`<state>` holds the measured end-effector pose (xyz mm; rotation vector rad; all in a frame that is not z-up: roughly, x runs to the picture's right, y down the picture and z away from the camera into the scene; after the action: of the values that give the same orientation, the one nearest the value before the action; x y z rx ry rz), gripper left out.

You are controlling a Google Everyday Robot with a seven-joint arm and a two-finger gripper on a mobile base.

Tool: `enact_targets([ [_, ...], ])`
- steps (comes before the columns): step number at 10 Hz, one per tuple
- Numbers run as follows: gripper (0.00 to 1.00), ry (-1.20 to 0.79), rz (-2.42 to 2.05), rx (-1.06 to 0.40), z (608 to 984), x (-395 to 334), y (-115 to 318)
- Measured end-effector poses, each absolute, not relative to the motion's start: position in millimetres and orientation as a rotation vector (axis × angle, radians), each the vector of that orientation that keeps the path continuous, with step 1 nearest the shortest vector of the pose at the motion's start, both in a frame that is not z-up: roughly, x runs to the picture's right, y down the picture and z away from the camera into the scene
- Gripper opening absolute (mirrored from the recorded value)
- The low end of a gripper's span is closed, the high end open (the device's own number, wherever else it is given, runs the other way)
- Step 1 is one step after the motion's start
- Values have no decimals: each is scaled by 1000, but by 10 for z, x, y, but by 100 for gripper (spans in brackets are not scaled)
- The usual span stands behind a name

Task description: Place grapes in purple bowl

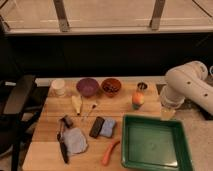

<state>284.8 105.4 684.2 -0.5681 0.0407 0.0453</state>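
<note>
Beginning left, past a white cup [58, 86]: to the purple bowl [87, 86], set mouth-up near the back edge, apparently empty, ready to receive. Just beside it, inside an orange-brown bowl [111, 92], a dark cluster, probably the grapes [111, 87], not yet shifted. Far right, to the tool [168, 106], hanging low under the pale arm [189, 84], off the corner of the desk [45, 120], well apart from both bowls; cannot tell whether its fingers are apart or together. Underneath, pale wood, cluttered; behind, dark wall [100, 55] and window rail [100, 30].

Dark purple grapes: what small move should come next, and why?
Probably move the gripper across toward the round orange-brown bowl, where the dark cluster of grapes seems to lie. The gripper hangs by the wooden table's right edge, apart from them; the dull purple round bowl next to that bowl looks empty.
</note>
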Motion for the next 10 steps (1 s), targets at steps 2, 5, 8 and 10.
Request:
enact_targets([
  [2,65,33,43,-564,6847,2846,1010],
  [5,65,-6,34,-550,6933,2647,699],
  [8,65,-67,8,-495,7206,2064,214],
  [10,65,-108,-8,-445,7382,1710,-21],
])
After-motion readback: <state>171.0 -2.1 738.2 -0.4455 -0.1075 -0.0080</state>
